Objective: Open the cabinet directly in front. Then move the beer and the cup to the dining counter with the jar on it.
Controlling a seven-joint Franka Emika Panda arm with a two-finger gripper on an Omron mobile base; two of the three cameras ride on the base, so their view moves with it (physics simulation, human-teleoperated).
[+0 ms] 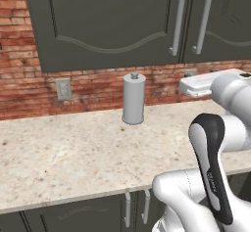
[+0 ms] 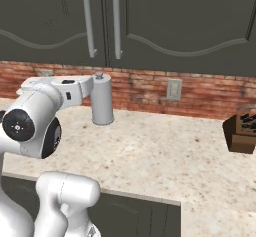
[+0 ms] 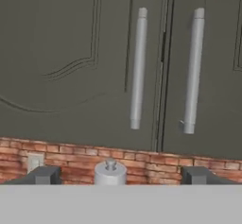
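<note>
Beige speckled counter (image 1: pixel 59 152) along brick wall: 1 tall grey canister (image 1: pixel 133 99) upright, 1 brown knife block (image 2: pixel 242 131) near right end.

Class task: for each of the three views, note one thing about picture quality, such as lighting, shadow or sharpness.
Left base view: even, flat light, only a faint shadow under the grey canister. Right base view: dim cabinet doors, knife block somewhat soft. Hand view: bar handles slightly blurred, no glare; open end effector tips dark at the bottom.

The cabinet (image 3: pixel 85 67) doors are shut, two bar handles (image 3: pixel 137 67) flanking their seam. Below, a knobbed canister (image 3: pixel 110 172) top, seemingly grey, fronts the brick wall (image 3: pixel 156 164) between the wide-spread fingertips (image 3: pixel 45 175).
</note>
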